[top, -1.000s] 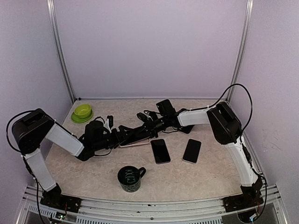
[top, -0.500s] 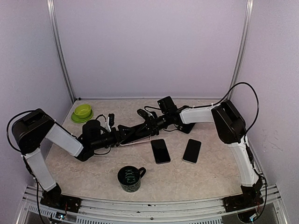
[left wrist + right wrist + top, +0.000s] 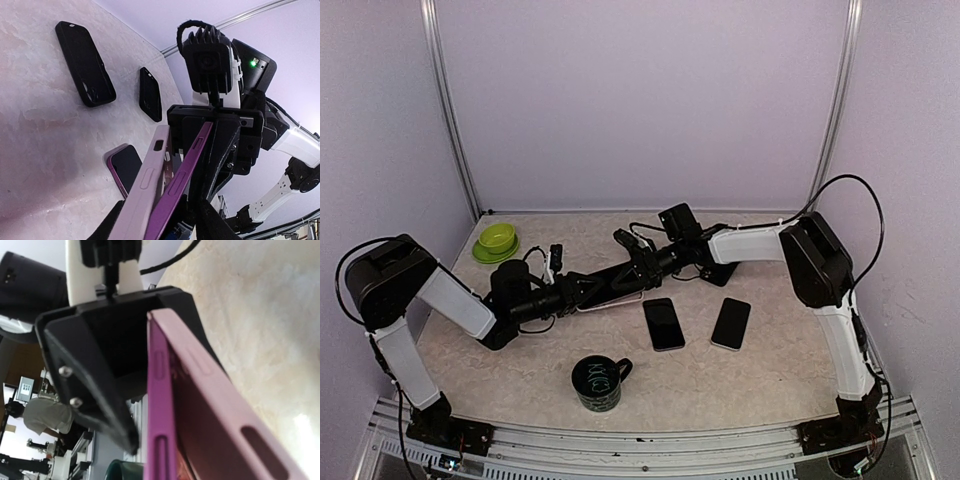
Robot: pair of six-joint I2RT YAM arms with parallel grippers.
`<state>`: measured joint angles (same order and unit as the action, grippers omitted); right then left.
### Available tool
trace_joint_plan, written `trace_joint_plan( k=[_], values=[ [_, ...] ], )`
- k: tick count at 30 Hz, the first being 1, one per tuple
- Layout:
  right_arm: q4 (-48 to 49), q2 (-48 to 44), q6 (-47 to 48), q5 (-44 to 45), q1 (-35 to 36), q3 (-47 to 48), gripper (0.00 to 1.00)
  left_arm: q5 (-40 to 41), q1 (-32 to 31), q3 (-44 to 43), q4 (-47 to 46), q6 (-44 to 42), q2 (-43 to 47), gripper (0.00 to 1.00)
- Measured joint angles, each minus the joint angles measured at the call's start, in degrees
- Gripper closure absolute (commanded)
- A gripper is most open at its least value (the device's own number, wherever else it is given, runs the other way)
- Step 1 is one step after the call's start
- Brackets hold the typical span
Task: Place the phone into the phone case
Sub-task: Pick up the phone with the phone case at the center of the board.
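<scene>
A purple phone (image 3: 186,165) and a pale pink phone case (image 3: 145,185) are held off the table between both arms, seen as one strip (image 3: 610,297) in the top view. They meet at the left gripper's end and splay apart toward the right gripper. My left gripper (image 3: 582,290) straddles the joined end. One finger lies against the case, and a small gap shows on the phone's side. My right gripper (image 3: 642,268) is shut on the phone's far end, and its own fingers are hidden in the right wrist view.
Two dark phones (image 3: 663,323) (image 3: 731,322) lie flat just in front of the grippers. A dark mug (image 3: 597,383) stands near the front edge and a green bowl (image 3: 496,240) at the back left. Two black cases (image 3: 85,62) (image 3: 150,94) lie further back.
The left gripper's jaws have narrowed around the case and phone. Both arms have shifted slightly and the held strip has risen with them.
</scene>
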<state>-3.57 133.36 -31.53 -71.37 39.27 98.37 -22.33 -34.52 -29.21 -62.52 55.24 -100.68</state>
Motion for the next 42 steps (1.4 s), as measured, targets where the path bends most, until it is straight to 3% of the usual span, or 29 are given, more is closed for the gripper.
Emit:
trace_joint_plan(
  k=[6, 17, 42],
  values=[
    [0.4, -0.4, 0.5, -0.7, 0.0, -0.1, 1.0, -0.5, 0.0, 0.3, -1.5, 0.4, 0.0, 0.7],
    [2.1, -0.7, 1.1, -3.3, 0.0, -0.4, 1.0, -2.6, 0.0, 1.4, -6.3, 1.6, 0.0, 0.79],
    [0.1, -1.0, 3.5, -1.6, 0.1, -0.4, 0.76, -3.2, -0.1, 1.7, -7.4, 1.7, 0.0, 0.98]
  ],
)
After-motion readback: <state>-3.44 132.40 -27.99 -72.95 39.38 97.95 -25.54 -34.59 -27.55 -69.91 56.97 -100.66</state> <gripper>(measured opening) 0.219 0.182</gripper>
